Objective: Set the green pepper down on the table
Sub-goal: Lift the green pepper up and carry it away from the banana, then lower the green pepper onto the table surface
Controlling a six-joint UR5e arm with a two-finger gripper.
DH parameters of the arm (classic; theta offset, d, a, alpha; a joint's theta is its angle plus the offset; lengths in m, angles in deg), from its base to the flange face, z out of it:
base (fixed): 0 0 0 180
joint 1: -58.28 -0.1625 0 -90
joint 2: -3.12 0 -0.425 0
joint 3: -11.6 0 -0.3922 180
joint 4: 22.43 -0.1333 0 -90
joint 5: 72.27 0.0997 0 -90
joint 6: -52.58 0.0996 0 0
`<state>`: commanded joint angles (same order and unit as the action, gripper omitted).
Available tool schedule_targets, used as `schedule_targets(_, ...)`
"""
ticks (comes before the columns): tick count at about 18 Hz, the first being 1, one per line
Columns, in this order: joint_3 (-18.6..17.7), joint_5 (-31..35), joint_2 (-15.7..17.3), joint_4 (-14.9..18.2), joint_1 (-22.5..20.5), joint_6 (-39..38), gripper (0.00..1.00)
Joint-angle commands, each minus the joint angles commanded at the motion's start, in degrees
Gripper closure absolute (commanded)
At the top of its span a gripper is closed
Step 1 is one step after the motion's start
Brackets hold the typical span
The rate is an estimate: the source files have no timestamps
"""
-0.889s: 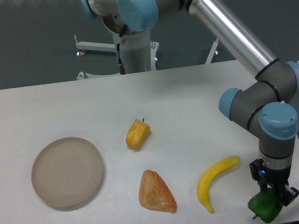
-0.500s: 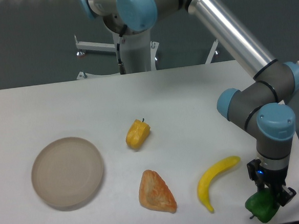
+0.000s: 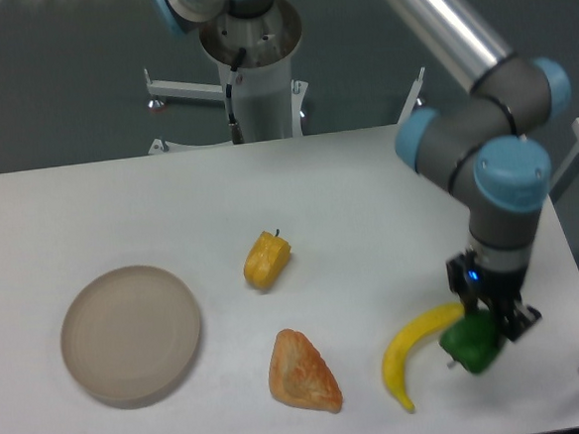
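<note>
My gripper (image 3: 481, 325) pinches the green pepper (image 3: 471, 343) from above — carried at the banana's (image 3: 415, 352) three o'clock, by its upper tip, so I can lower it onto bare table (image 3: 369, 211).

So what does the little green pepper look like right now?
The green pepper is small, lumpy and shiny dark green, like plastic, with a short stem poking out low on its left. The gripper has its jaws shut on its top right. It sits right beside the banana's upper end, and whether it rests on the table can't be told.
</note>
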<state>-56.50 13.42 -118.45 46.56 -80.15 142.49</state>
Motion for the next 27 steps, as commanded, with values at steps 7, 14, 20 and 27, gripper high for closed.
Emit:
schedule_targets(7, -16.52, -3.52, 8.98, -0.08, -5.01, 4.92, 0.72)
schedule_targets(14, -24.71, -7.28, 10.39, 0.45, -12.04, 5.89, 0.71)
schedule_targets(20, -26.47, -12.65, 10.30, 0.36, -14.77, 5.72, 0.70)
schedule_targets(27, -27.79, -14.06, 10.04, -0.26, -15.47, 5.72, 0.70)
